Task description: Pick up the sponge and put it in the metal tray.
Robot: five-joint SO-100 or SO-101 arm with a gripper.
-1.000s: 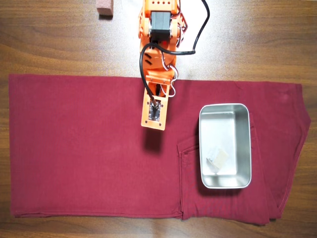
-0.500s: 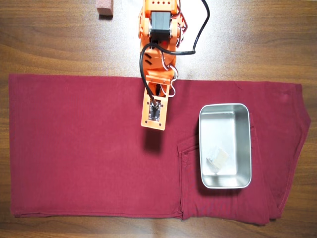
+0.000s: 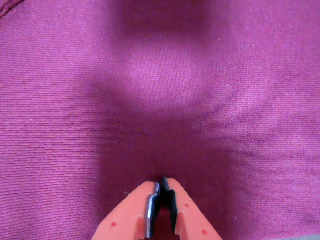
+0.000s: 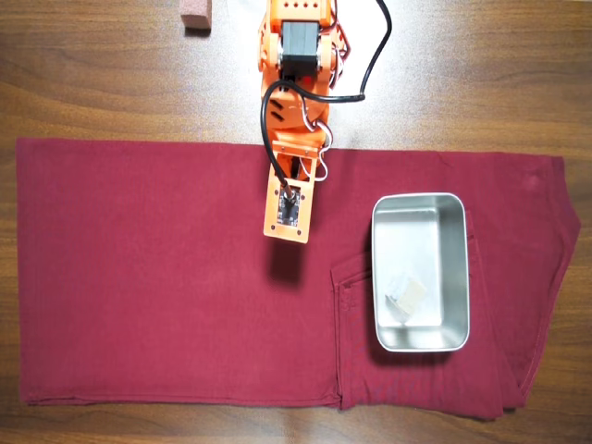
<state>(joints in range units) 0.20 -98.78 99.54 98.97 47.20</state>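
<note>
The small pale sponge point(image 4: 408, 298) lies inside the shiny metal tray point(image 4: 455, 268), in its lower half in the overhead view. The tray rests on the right part of a dark red cloth point(image 4: 139, 277). My orange arm point(image 4: 294, 55) reaches down from the top centre, well left of the tray. In the overhead view the wrist camera plate hides the gripper. In the wrist view my gripper point(image 3: 161, 186) is shut with nothing between its fingers, hovering over bare red cloth point(image 3: 160, 90).
A pinkish-brown block point(image 4: 195, 14) sits on the wooden table point(image 4: 481, 74) at the top left, off the cloth. A black cable point(image 4: 375, 55) loops from the arm to the right.
</note>
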